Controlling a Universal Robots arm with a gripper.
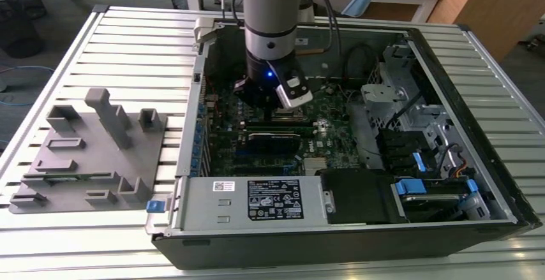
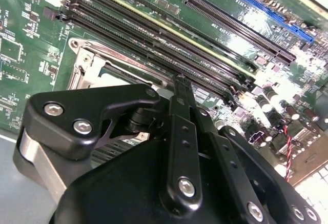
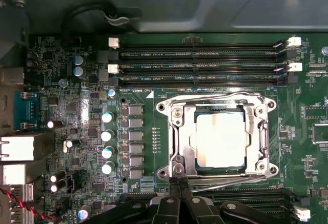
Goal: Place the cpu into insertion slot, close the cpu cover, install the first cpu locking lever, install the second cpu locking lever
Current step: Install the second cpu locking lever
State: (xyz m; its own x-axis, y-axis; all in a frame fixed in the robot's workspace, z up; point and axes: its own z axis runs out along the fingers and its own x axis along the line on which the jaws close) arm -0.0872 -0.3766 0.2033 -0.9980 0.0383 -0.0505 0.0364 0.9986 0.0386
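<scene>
1. Overhead, the arm (image 1: 270, 12) reaches straight down into the open computer case (image 1: 477, 184) that lies on the slatted table (image 1: 127, 44), its wrist vertical above the green motherboard (image 3: 77, 116).
2. Its pincer (image 3: 178, 184) hovers at the edge of the insertion slot (image 3: 171, 131), fingers drawn close together with nothing visible between them.
3. Within the slot sits the cpu (image 3: 221, 141), its pale metal top showing through the window of the cpu cover (image 3: 259, 131), which lies flat over it.
4. Black memory slots (image 3: 205, 65) run just beside the socket.
5. A grey fixture block (image 1: 89, 149) rests on the table at the exterior view's left.
</scene>
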